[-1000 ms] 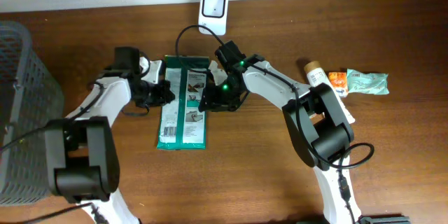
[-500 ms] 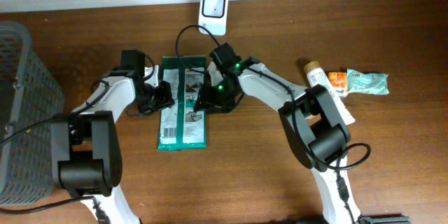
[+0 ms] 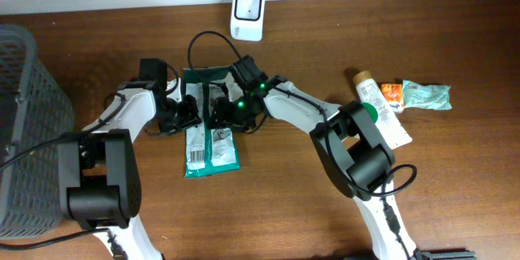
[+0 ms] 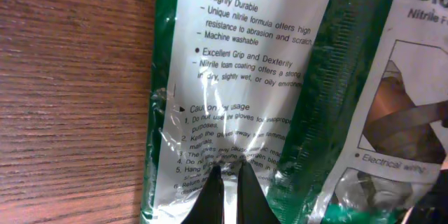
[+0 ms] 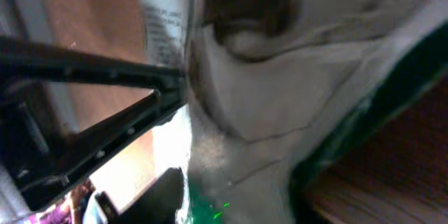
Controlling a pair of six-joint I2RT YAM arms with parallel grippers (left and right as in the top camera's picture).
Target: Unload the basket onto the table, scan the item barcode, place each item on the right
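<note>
The worktop is dark reddish-brown wood with a fine grain. At its centre the glove packet is deep green with white panels and black print. At 12 o'clock the scanner is white with a pale, dark-edged face. At 9 o'clock the basket is grey mesh. At 3 o'clock lie a white, brown-capped tube, an orange sachet and a mint-green pouch.

One brown wooden desk carries one green-and-white plastic glove packet, one white boxy scanner and one grey wire-mesh basket. At the right lie what look like four small items: one white tube with a brown cap, one orange sachet, one pale green wrapped pack and one round green-topped item. Two black tools are in view: the left tool and the right tool.
</note>
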